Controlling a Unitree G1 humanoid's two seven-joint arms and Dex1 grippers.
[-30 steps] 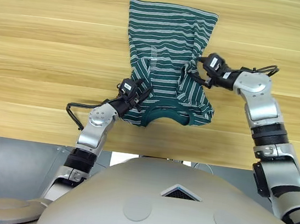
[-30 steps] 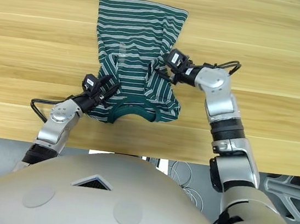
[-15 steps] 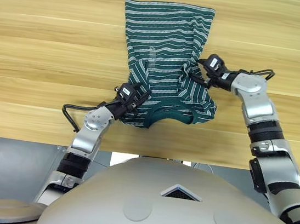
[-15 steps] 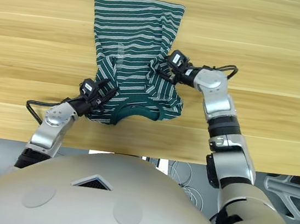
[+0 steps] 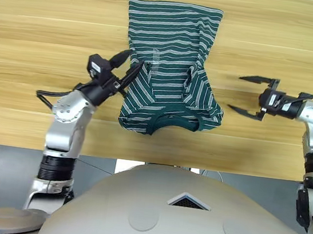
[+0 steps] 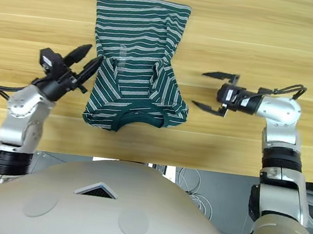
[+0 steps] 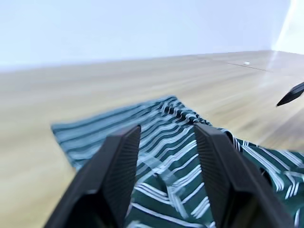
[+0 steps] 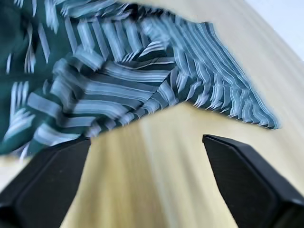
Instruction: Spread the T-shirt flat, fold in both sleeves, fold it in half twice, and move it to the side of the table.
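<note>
Low in the frame, close to the near edge of the wooden worktop point(image 5: 42, 21), lies the collar end of the green, white-striped T-shirt point(image 5: 171, 67). The neckline faces the bottom of the picture, and the cloth around it is rumpled, with its sides turned in over the middle in loose folds. The garment sits at the centre of the frame and runs lengthways away from the robot.

A little higher, on the left of the frame, the left claw point(image 5: 134, 58) has its two fingers apart and holds nothing. Its tips are at the shirt's left edge, but whether they touch the cloth cannot be told. In the left wrist view the dark fingers point(image 7: 118, 175) frame striped fabric lying beyond them.

At about the same height on the right of the frame, the right claw point(image 5: 234, 92) is spread wide and empty over bare wood, clear of the shirt's right edge.

Farthest off, at the top centre of the frame, the shirt's hem lies flat and straight.
</note>
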